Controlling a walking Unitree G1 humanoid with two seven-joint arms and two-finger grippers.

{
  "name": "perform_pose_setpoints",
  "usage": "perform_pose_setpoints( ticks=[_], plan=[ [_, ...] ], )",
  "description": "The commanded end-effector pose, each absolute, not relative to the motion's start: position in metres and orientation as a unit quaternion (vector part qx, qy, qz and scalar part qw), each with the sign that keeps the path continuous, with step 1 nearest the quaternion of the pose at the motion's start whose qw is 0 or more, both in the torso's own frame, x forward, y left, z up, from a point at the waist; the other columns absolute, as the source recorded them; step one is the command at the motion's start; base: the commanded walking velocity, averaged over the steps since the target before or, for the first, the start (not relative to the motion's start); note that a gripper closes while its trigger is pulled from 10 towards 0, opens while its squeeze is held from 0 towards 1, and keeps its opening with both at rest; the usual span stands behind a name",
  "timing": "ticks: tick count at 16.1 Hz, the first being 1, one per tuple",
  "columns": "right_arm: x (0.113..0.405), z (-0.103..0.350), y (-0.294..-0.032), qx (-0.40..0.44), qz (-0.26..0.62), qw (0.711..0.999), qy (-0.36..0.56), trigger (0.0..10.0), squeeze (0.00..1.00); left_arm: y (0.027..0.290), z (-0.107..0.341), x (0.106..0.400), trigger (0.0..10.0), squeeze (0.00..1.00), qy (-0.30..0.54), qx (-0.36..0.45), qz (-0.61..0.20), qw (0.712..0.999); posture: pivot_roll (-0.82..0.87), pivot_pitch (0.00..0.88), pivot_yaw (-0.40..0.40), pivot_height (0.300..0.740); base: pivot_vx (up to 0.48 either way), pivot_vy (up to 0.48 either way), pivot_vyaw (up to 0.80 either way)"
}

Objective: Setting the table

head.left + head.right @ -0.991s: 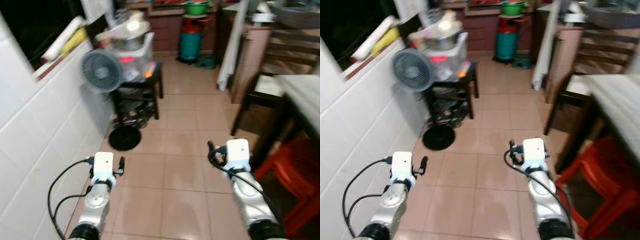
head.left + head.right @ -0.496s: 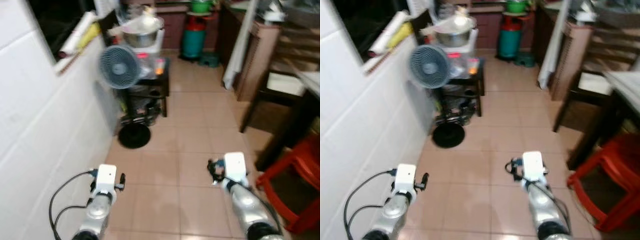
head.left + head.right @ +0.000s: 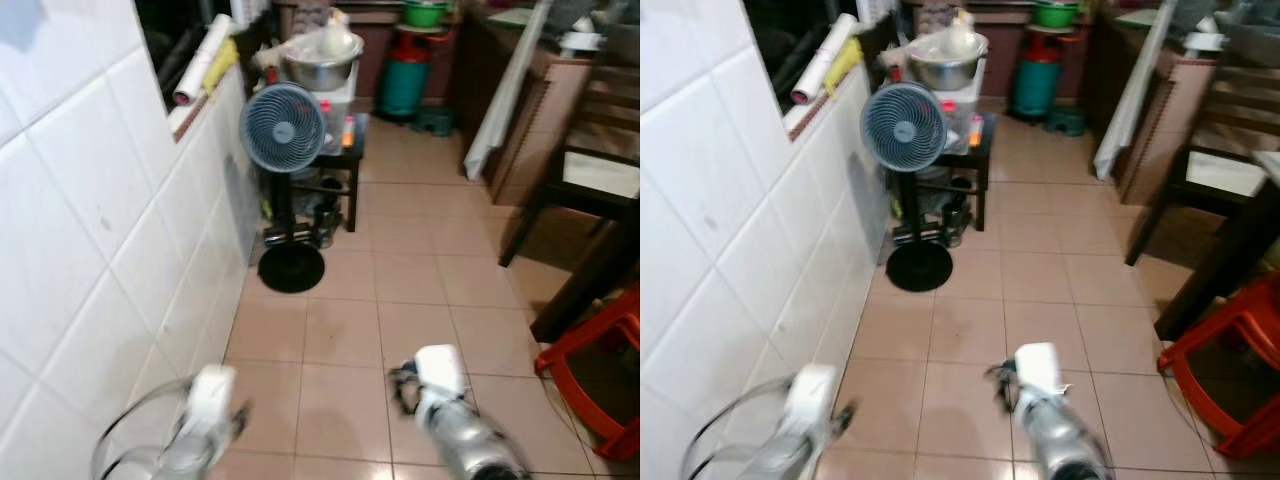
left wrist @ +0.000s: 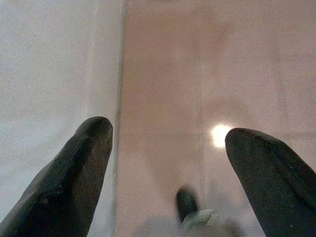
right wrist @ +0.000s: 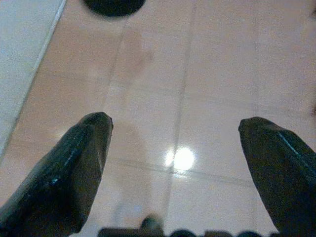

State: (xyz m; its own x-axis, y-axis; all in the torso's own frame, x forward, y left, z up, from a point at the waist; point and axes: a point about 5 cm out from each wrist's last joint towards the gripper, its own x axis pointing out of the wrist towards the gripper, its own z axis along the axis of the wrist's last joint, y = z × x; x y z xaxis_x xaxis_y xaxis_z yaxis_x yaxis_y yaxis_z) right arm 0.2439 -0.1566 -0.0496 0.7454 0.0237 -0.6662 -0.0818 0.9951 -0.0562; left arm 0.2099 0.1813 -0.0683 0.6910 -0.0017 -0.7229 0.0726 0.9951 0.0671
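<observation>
Home kitchen/dining area: pink tiled floor (image 3: 400, 290) centre, white tiled wall (image 3: 90, 230) left, standing fan (image 3: 283, 128) w/ metal bowl (image 3: 322, 70) behind, upper centre; green gas cylinder (image 3: 407, 85) at top; red plastic stool (image 3: 590, 370) lower right.

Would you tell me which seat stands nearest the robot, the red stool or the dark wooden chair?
The red stool, low at the right edge; the chair stands farther up the room.

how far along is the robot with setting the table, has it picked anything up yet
Nothing looks done yet. Both grippers are open and empty: the left gripper hangs over the floor beside the white tiled wall, the right gripper over bare floor tiles. Ahead stand a fan and a steel bowl. Fetching tableware and laying it out all remains.
</observation>
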Motion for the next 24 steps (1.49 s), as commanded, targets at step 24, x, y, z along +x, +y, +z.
perform_pose_setpoints(
  ticks=[24],
  plan=[
    [0.203,-0.076,-0.17,-0.046,0.043,0.894,0.443,10.0,0.0,0.182,-0.083,0.186,10.0,0.0,0.457,0.042,-0.048,0.887,-0.02,0.0,0.034,0.74,0.217,0.0,0.0]
  ],
)
